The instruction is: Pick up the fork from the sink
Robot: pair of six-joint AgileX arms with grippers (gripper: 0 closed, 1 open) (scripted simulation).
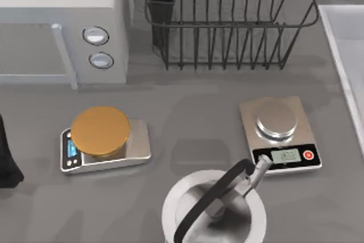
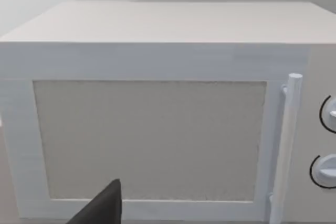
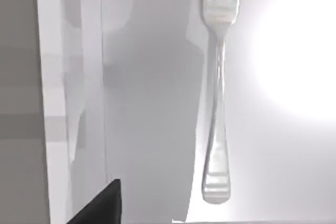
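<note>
The fork (image 3: 216,93) is slender, shiny and silver. It lies flat on the pale floor of the sink (image 3: 147,103), a little way in from the raised whitish rim (image 3: 52,103). In the top view the sink (image 1: 348,55) runs along the table's right edge. My right gripper (image 3: 102,207) hangs above the basin and shows as a dark piece between the rim and the fork's handle, apart from the fork. My left gripper (image 1: 5,155) is parked at the table's left edge and faces the microwave (image 2: 157,129).
The microwave (image 1: 62,27) stands at the back left, and a black wire dish rack (image 1: 227,21) at the back centre. A scale with a gold disc (image 1: 105,140) sits left of centre, and a steel scale (image 1: 281,135) right of centre. A steel kettle (image 1: 213,209) is at the front.
</note>
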